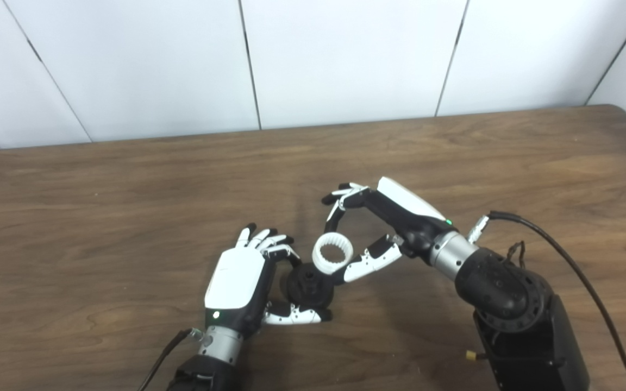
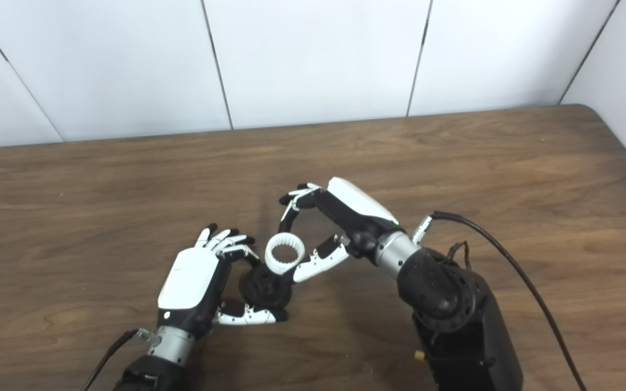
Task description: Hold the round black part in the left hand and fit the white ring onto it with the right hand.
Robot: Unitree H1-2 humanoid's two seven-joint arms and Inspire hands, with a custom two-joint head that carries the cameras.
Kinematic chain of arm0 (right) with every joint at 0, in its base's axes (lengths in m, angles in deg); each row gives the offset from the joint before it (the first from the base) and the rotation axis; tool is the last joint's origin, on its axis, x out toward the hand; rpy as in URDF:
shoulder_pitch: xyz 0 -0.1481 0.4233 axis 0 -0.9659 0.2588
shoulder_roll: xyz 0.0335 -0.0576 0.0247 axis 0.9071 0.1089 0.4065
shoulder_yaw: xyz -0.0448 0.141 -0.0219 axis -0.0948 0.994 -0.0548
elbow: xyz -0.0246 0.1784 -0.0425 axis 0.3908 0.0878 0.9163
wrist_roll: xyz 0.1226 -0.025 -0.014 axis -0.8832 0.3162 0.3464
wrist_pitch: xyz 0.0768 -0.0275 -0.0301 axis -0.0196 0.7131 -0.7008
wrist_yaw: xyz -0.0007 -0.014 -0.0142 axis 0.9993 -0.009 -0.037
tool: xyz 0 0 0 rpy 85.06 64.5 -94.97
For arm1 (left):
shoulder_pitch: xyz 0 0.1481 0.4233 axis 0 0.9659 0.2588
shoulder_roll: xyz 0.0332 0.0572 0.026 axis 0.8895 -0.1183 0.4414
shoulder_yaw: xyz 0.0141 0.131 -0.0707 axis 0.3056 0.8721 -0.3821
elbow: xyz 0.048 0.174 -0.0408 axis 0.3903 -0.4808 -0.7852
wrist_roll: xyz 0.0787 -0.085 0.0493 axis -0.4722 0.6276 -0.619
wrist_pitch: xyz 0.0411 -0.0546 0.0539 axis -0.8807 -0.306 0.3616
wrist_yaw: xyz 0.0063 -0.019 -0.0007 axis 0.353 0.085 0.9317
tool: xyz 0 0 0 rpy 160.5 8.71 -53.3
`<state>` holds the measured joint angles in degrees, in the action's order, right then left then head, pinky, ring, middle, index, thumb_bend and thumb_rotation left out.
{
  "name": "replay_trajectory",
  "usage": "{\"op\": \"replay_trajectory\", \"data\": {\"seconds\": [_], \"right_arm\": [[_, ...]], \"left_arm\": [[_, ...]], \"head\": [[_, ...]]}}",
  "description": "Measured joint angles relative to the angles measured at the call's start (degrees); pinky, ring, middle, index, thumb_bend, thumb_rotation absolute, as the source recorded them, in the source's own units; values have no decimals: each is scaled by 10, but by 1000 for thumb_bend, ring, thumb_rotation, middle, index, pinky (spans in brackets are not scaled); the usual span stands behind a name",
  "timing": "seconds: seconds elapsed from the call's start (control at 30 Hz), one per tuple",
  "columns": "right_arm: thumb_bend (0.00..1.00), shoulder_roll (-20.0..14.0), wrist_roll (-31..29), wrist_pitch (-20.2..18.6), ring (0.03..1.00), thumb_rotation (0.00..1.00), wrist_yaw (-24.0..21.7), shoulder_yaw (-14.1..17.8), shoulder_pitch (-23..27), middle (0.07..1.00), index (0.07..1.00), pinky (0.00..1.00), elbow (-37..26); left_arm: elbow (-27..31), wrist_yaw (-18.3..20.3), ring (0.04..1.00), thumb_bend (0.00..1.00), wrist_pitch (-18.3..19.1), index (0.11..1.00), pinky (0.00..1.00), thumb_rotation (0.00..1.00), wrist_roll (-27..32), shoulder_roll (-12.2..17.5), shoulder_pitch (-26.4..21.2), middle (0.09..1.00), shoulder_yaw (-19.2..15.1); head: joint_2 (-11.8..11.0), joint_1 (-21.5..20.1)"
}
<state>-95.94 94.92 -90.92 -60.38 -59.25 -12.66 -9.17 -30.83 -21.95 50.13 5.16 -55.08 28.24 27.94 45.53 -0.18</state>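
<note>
I worked in what looked like a plain test room or lab rather than a home. The tabletop [image 1: 128, 179] before me was brown wood-grain laminate with rounded corners, bare apart from the two small parts I held. Behind it stood a wall [image 1: 345, 60] of smooth white panels split by thin dark seams, with no pictures, shelves or windows. A black cable [image 1: 574, 266] ran loose across the tabletop to my right arm, its plug and metal connector in plain sight, the sort of rigging found in a robotics workspace.
</note>
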Motion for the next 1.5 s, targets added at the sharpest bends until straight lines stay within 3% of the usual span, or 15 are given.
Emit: {"op": "replay_trajectory", "data": {"seconds": [0.2,0.7,1.5], "right_arm": [[523,8,1,0,961,132,4,-11,-1,841,483,951,5],[523,-10,-12,2,951,132,54,-52,-8,833,482,948,41],[523,-25,-25,2,957,130,78,-71,-11,838,483,935,54]], "left_arm": [[5,6,893,517,7,489,1000,54,-5,-2,-1,803,3],[5,6,895,517,10,489,1000,54,-9,-3,-1,806,7],[7,5,889,517,17,489,1000,53,-9,-3,-2,801,13]], "head": [[0,3],[0,5],[1,5]]}}
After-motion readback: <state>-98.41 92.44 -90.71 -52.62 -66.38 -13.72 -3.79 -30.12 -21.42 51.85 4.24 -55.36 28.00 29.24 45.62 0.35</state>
